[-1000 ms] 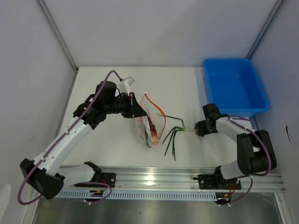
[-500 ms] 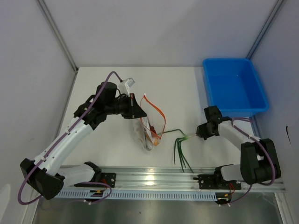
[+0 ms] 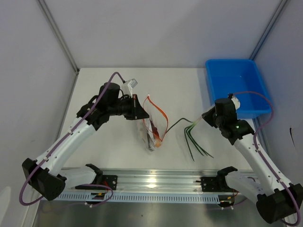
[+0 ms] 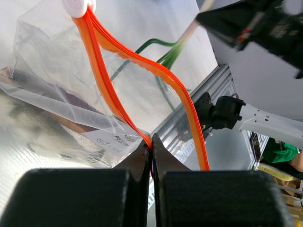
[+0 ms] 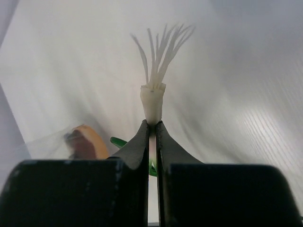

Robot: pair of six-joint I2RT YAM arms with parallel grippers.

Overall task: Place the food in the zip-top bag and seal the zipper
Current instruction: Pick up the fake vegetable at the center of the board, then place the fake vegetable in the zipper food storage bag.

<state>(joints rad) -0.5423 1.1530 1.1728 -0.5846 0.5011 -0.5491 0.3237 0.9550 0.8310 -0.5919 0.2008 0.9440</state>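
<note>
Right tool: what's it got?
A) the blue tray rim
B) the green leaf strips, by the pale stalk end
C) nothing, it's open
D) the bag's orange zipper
B. In the right wrist view the right tool is shut on the pale stalk end of the green leaf strips, which trail from it in the top view. The zipper is pinched by the left tool instead.

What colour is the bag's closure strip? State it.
Orange-red; the zipper shows best in the left wrist view.
</note>
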